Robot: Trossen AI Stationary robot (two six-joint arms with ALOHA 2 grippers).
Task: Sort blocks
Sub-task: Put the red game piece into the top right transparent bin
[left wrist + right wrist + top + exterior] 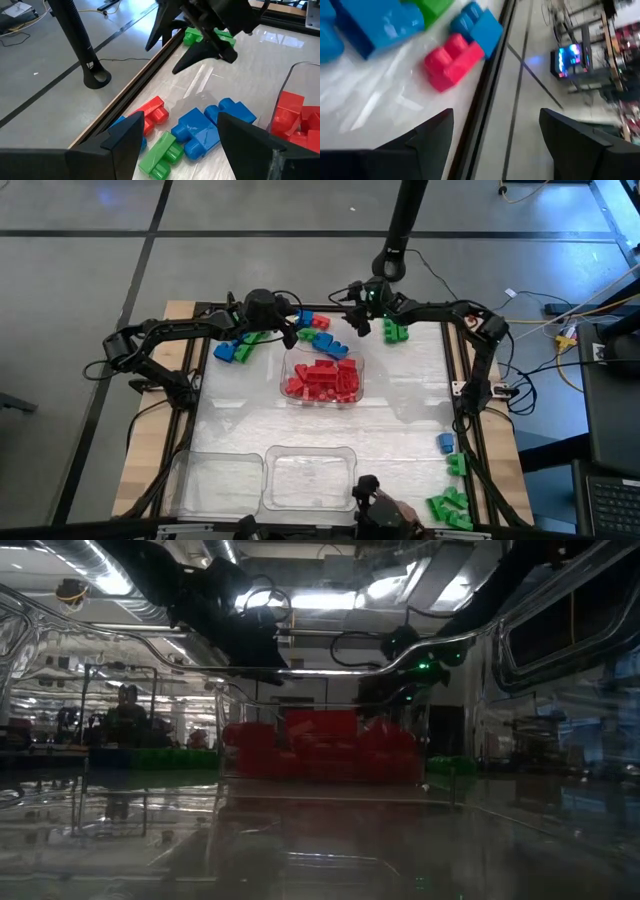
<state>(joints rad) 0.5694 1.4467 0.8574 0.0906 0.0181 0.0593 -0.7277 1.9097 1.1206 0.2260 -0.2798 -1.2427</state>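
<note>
left gripper [290,317] at 11 o'clock of the bench [400,420], fingers [125,137] spread, empty, over loose red block [152,114], blue blocks [197,131] and green block [161,152]. centre tray [322,379] full of red blocks [322,377]. right gripper [348,308] at 12 o'clock by the bench edge, fingers [432,131] apart, nothing held. green blocks [396,332] at 1 o'clock, more at 5 o'clock.
</note>
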